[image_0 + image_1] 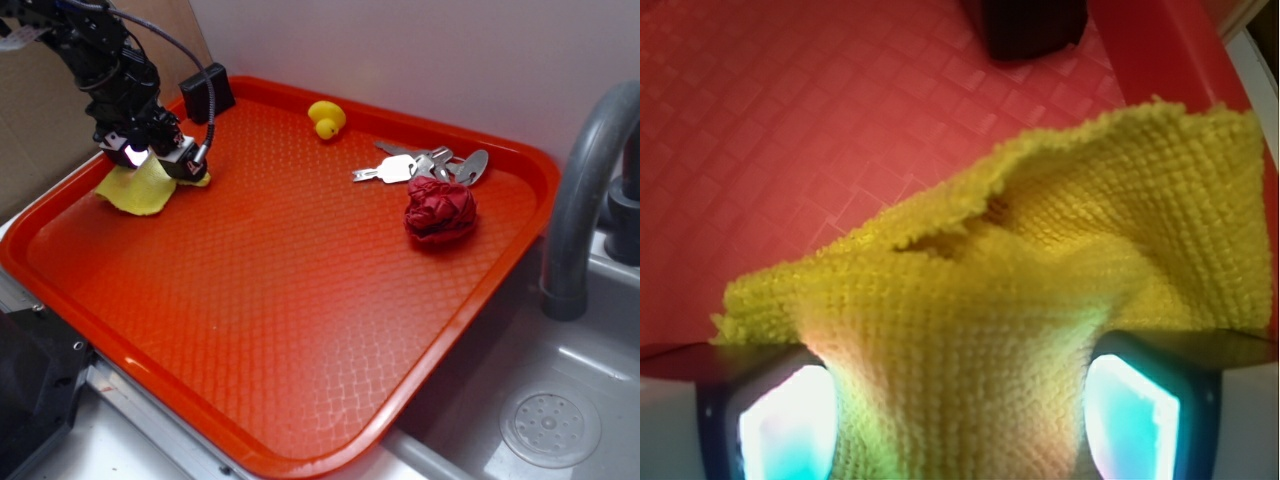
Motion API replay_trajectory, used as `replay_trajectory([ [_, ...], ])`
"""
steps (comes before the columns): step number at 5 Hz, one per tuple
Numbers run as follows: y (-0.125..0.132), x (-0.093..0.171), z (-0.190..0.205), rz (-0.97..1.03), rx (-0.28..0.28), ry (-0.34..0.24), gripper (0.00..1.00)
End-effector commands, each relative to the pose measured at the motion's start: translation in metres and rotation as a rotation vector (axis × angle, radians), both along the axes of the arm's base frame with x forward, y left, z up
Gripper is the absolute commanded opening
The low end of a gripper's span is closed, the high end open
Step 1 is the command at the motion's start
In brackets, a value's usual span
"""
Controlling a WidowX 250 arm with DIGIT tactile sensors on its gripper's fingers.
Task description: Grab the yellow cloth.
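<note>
Yellow cloth (1040, 290) between both fingers, hand (958, 420) open around it, above tray's (300, 330) back-left corner.

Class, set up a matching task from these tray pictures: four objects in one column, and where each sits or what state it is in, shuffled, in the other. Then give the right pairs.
Column 1
1. yellow cloth
2. rubber duck
3. keys
4. dark red fabric ball

Column 2
A. crumpled, just in front of the keys
B. between the open gripper fingers at the tray's left edge
C. metal, spread out towards the tray's right side
D. by the tray's far rim

Pairs: 1-B, 2-D, 3-C, 4-A
</note>
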State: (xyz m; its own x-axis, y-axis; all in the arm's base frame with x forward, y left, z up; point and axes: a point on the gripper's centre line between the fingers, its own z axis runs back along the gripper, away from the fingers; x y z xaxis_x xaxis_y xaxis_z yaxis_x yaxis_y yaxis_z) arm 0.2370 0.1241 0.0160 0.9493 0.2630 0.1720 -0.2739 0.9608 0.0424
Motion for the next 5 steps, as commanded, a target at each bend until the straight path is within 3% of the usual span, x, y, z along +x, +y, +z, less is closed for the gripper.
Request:
replay_trajectory([
  [1,0.002,-0.0054,-0.0095,0.008,0.022,-0.001,0.0],
  [5,0.0039,-0.0052,-0.001,0.003,0.029,-0.008,0.0],
])
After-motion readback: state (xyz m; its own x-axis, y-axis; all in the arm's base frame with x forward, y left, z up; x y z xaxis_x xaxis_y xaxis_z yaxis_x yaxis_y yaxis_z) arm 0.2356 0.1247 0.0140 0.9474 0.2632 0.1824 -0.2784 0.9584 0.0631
